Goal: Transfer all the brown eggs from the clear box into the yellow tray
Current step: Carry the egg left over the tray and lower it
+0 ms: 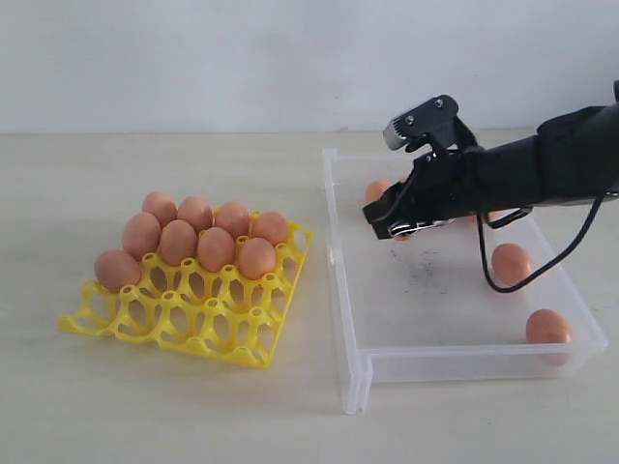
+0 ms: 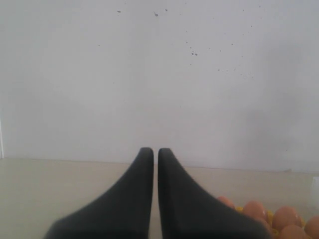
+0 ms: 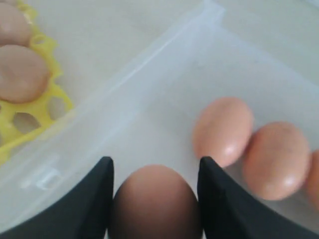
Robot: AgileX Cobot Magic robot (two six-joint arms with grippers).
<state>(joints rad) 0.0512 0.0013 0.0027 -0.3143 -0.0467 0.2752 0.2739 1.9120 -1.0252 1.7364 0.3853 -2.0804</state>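
**A:** Right gripper (image 3: 155,162) is clamped on a brown egg (image 3: 155,204), a finger on each side, over the clear box (image 1: 338,280) floor.

**B:** A pair of eggs (image 3: 223,130) lies just beside it (the two touching each other). Two further eggs (image 1: 511,263) sit well apart along the box's right wall.

**A:** Left gripper (image 2: 155,149)?

**B:** Fingers pressed together, nothing between them.

**A:** The yellow tray (image 1: 232,338) sits left of the box, nine eggs (image 1: 198,242) filling its far cups.

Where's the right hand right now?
Exterior view, right side: the right hand is over the box's far left part, closed on an egg, another egg just beside.
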